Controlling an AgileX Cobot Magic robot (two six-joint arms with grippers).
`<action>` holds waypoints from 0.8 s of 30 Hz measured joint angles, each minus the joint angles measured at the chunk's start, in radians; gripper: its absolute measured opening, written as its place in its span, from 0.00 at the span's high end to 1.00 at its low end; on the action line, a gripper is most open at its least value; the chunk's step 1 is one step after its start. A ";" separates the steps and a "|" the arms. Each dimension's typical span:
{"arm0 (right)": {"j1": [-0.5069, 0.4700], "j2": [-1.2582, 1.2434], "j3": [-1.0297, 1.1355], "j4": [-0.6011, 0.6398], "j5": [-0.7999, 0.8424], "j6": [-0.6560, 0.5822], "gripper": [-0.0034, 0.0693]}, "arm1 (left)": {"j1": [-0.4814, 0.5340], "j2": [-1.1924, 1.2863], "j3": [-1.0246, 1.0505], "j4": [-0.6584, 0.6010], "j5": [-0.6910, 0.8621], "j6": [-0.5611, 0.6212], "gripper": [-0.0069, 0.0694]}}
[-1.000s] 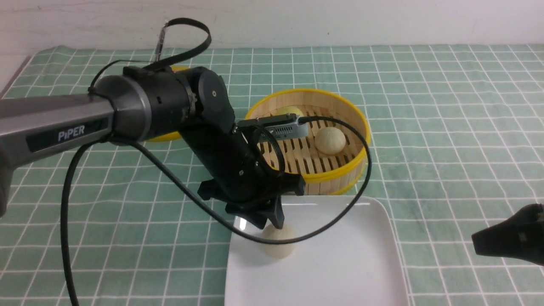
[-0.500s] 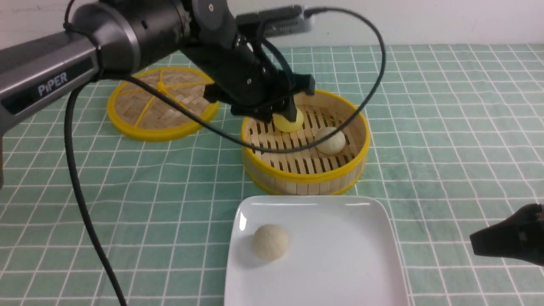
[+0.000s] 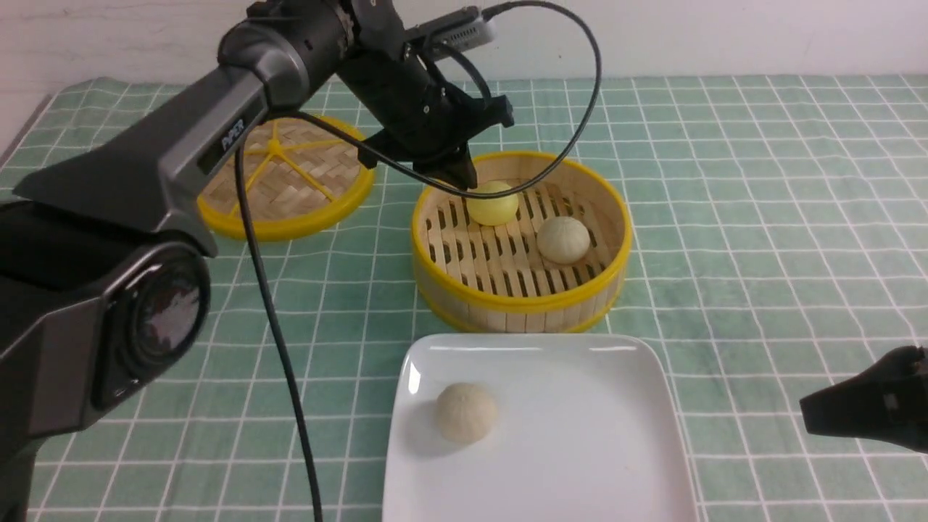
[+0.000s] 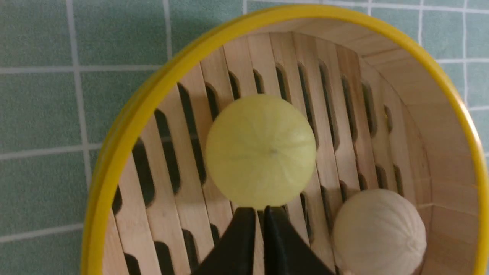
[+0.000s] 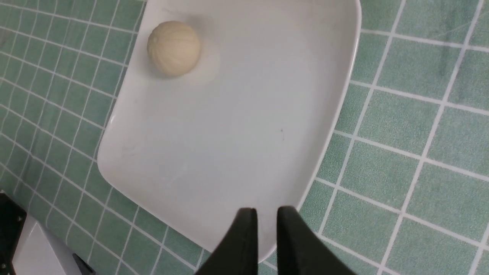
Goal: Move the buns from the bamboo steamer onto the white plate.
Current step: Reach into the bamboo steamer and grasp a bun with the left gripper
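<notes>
The white plate [image 3: 580, 435] lies at the bench's near edge, its front cut off, with one cream bun [image 3: 465, 412] on its left side. The right pincer [image 5: 265, 214], half out of sight, is all but closed on nothing. Behind the plate, the bamboo steamer [image 3: 522, 303] holds the yellow bun [image 3: 492, 204] and a second cream bun [image 3: 563, 240]. The left pincer [image 4: 258, 214], over the plate a second ago, now hangs at the yellow bun's edge, nearly closed and empty. A green checked cloth [image 3: 761, 217] covers the bench.

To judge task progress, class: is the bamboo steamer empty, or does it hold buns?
Not empty: a yellow bun and a cream bun sit on the bamboo steamer slat floor.
</notes>
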 joint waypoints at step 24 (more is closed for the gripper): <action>0.000 0.000 0.000 0.001 -0.003 -0.009 0.78 | -0.049 0.027 -0.095 0.097 0.055 0.056 0.88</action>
